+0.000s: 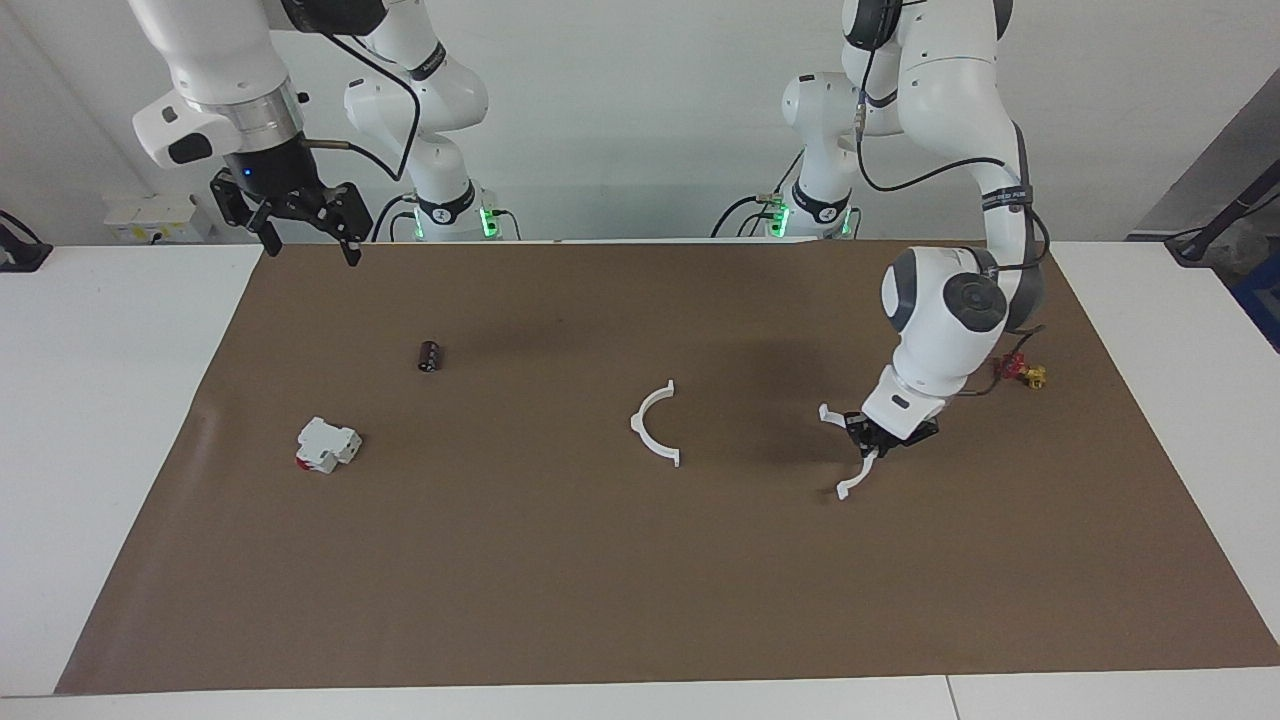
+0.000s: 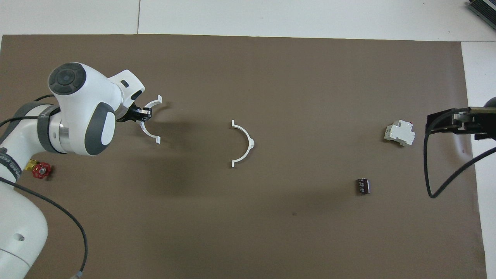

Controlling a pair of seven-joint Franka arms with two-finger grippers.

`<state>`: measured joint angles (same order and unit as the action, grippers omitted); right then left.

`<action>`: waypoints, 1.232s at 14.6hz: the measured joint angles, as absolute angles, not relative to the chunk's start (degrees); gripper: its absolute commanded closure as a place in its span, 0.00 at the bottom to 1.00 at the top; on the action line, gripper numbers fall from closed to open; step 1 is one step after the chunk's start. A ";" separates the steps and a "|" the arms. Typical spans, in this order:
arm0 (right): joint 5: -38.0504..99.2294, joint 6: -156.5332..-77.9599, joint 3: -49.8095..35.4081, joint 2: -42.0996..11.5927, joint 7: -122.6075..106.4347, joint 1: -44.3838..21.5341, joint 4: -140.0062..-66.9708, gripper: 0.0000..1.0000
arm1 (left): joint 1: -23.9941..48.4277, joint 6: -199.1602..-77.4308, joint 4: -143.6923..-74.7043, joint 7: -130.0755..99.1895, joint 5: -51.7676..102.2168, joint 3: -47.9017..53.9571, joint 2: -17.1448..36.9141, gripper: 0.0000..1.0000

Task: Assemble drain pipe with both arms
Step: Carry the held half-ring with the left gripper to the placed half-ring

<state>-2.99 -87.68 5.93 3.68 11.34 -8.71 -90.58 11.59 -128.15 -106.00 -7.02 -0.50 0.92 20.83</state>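
The drain pipe lies as two separate white half-rings on the brown mat. One half-ring [image 1: 655, 425] [image 2: 251, 145] lies loose at the mat's middle. My left gripper [image 1: 868, 442] [image 2: 142, 114] is low over the mat toward the left arm's end. It is shut on the middle of the other half-ring [image 1: 848, 486] [image 2: 149, 133], whose tabbed ends stick out on both sides. I cannot tell whether this half-ring rests on the mat or is just off it. My right gripper [image 1: 308, 240] is open and empty. It waits raised above the mat's edge at the right arm's end.
A blocky white box with a red part [image 1: 327, 445] [image 2: 399, 133] and a small dark cylinder [image 1: 429, 356] [image 2: 363, 186] lie toward the right arm's end. A small red-and-yellow piece [image 1: 1020, 371] [image 2: 38, 169] lies beside the left arm's forearm.
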 measured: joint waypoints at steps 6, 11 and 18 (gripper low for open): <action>-1.28 -87.47 5.87 3.04 11.28 -7.99 -90.98 0.00 | 19.96 -128.18 -109.46 -15.80 -1.13 0.98 19.67 1.00; -1.27 -87.47 5.83 3.04 11.27 -7.99 -90.98 0.00 | 24.64 -129.49 -110.19 -20.67 -1.16 0.95 19.23 1.00; -1.25 -87.47 5.50 3.04 11.14 -8.01 -90.98 0.00 | 27.71 -135.67 -111.30 -23.07 -1.17 0.96 19.36 1.00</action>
